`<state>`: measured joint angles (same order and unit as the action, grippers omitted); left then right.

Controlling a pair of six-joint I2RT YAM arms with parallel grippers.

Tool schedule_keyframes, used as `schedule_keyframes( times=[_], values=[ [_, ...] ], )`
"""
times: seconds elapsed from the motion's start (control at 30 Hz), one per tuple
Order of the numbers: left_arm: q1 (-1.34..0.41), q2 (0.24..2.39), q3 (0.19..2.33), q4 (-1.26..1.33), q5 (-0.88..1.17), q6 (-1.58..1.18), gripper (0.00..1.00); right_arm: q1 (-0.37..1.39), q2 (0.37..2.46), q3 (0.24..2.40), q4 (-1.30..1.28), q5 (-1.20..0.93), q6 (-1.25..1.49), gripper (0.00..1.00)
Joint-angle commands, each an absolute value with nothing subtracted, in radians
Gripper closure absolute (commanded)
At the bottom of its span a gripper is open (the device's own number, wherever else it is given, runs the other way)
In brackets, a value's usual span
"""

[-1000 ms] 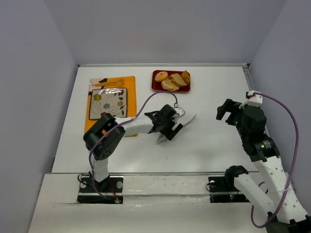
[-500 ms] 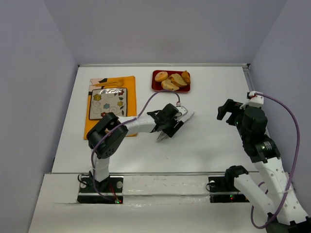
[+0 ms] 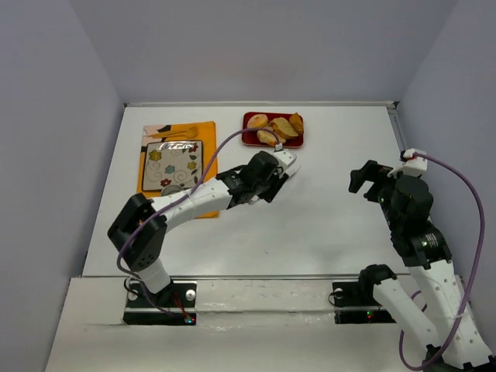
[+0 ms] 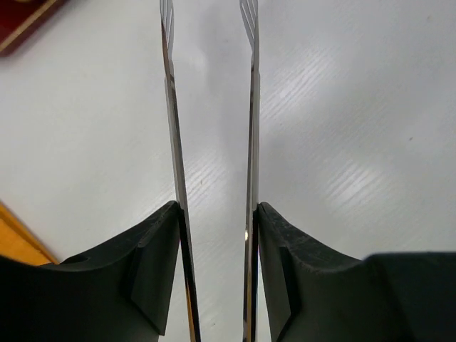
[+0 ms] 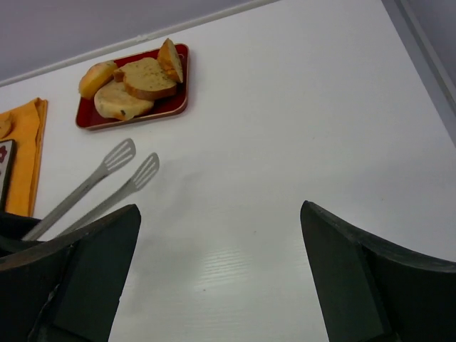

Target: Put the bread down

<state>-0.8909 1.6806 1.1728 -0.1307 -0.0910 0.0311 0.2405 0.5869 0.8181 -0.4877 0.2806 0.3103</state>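
Observation:
Several bread slices [image 3: 275,129] [image 5: 139,78] lie on a red tray [image 3: 248,140] [image 5: 132,117] at the back of the table. My left gripper [image 3: 267,174] [image 4: 214,242] is shut on a pair of metal tongs [image 4: 249,107] [image 5: 117,155], one black finger against each arm. The tongs point toward the tray, their slotted tips a little short of it and a narrow gap apart, with nothing between them. A corner of the tray [image 4: 21,21] shows at the top left of the left wrist view. My right gripper [image 3: 364,177] [image 5: 221,271] hangs open over bare table at the right.
A square flowered plate [image 3: 172,165] rests on an orange cloth [image 3: 205,132] at the back left, with a spoon beside it. Side walls enclose the table; a raised rail runs along its near edge.
The left arm has risen from the table, carrying the tongs with it. Its jaws have closed in, squeezing the tongs' arms nearer together. The right arm has barely moved.

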Motion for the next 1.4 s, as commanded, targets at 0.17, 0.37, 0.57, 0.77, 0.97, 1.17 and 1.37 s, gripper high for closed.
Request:
schedule_keyframes(
  times=[0.17, 0.37, 0.57, 0.77, 0.97, 1.17, 1.37],
  values=[
    [-0.884, 1.52, 1.354, -0.164, -0.277, -0.061, 0.45, 0.239, 0.565, 0.819, -0.472, 0.287, 0.313, 0.0],
    [-0.806, 1.575, 1.495, -0.245, -0.316, -0.104, 0.43, 0.239, 0.563, 0.821, -0.472, 0.29, 0.313, 0.0],
    [-0.706, 1.66, 1.571, -0.287, -0.207, 0.065, 0.38, 0.239, 0.569, 0.821, -0.472, 0.288, 0.308, 0.0],
    [-0.611, 1.784, 1.721, -0.382, -0.173, 0.233, 0.47, 0.239, 0.578, 0.822, -0.472, 0.287, 0.301, 0.0],
    [-0.568, 1.85, 1.765, -0.345, -0.086, 0.445, 0.47, 0.239, 0.589, 0.827, -0.471, 0.29, 0.298, 0.0],
    [-0.528, 1.936, 1.874, -0.412, -0.005, 0.518, 0.48, 0.239, 0.597, 0.825, -0.472, 0.301, 0.296, 0.0],
    [-0.511, 2.017, 1.937, -0.472, 0.03, 0.532, 0.48, 0.239, 0.597, 0.825, -0.472, 0.31, 0.295, 0.0]
  ],
)
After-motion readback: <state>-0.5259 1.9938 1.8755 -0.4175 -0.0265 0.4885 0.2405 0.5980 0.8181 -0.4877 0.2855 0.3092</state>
